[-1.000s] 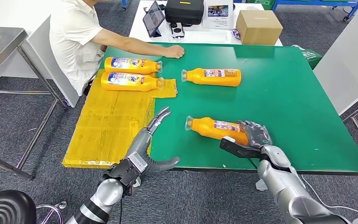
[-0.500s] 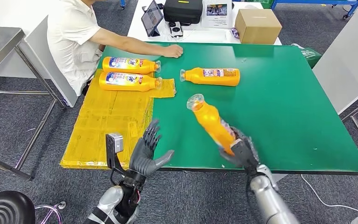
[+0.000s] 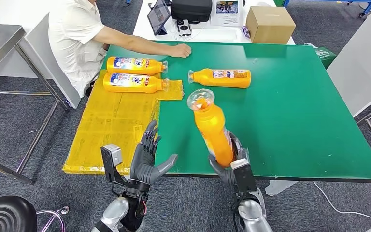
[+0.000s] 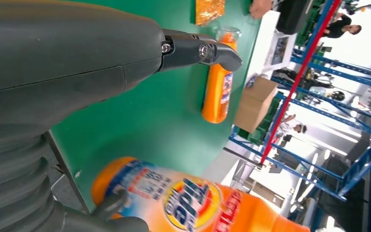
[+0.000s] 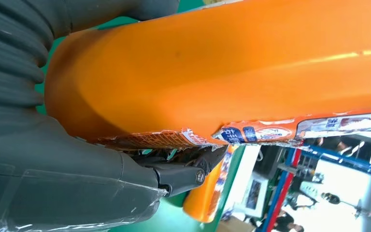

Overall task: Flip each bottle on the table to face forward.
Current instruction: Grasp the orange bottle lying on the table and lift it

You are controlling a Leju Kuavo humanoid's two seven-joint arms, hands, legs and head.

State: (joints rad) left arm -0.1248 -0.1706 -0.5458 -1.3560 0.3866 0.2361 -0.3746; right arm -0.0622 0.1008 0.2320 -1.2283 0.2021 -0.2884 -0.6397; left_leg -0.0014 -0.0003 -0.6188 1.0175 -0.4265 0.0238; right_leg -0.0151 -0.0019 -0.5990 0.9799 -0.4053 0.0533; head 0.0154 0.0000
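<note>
The bottle (image 3: 212, 129) in hand was orange, and it stood nearly upright over the near edge of the green table (image 3: 294, 106), its clear cap end tipped up and away from the robot. A second before it had lain flat on the table near that edge; half a second before it was already lifted and slanting, and now it was steeper and had shifted toward the middle of the robot's reach. The right hand (image 3: 228, 162) clasped it round the base, fingers wrapped on the lower body. From the left wrist view the printed label (image 4: 193, 203) showed on the side toward the left hand, so I judged the turn to be under way but not finished. The left hand (image 3: 147, 157) was raised beside it, fingers spread, holding nothing.

Each bottle was of opaque orange plastic. One more bottle (image 3: 221, 77) lay on its side further out on the green, apart from the others. Two bottles (image 3: 134, 73) lay side by side on the yellow sheet (image 3: 111, 130), labels up, near a person's hand (image 3: 180, 50) resting on the table.
</note>
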